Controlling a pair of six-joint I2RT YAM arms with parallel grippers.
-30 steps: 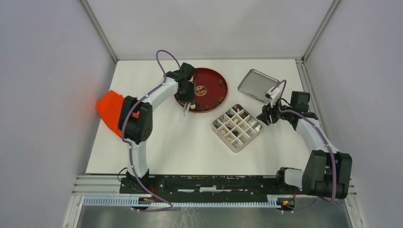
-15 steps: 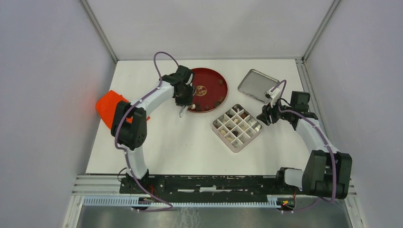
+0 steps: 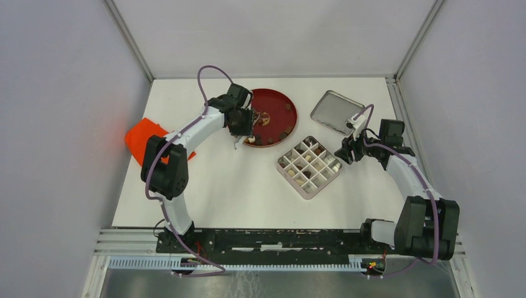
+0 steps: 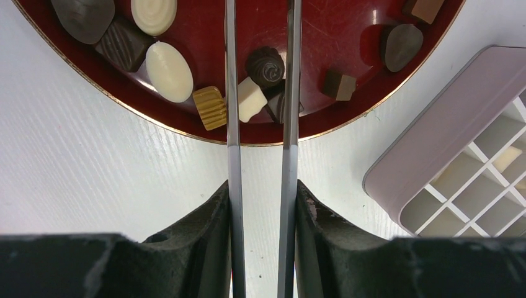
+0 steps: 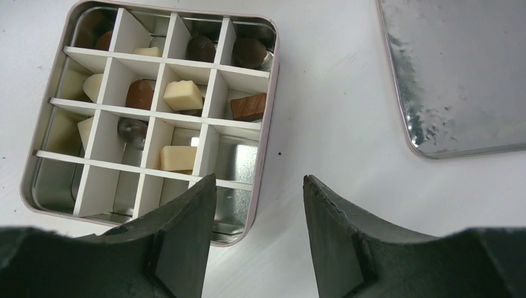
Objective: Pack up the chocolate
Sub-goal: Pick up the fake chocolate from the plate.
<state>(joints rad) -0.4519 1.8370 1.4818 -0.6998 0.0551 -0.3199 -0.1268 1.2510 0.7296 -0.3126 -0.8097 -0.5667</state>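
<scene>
Left pincer (image 4: 260,194) grips tweezers (image 4: 232,93) (blades parted) over chocolate (image 4: 250,99).

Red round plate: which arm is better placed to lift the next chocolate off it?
Left. The left gripper holds thin metal tweezers whose arms flank a white cube chocolate on the red round plate. The right gripper is open and empty by the square divided tin, away from the plate.

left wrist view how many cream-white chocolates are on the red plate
3: a cream-white oval chocolate at the top edge, a second cream-white oval below it, and a cream-white block between the metal tweezers' arms. The round red plate is cropped, so more may be hidden.
</scene>
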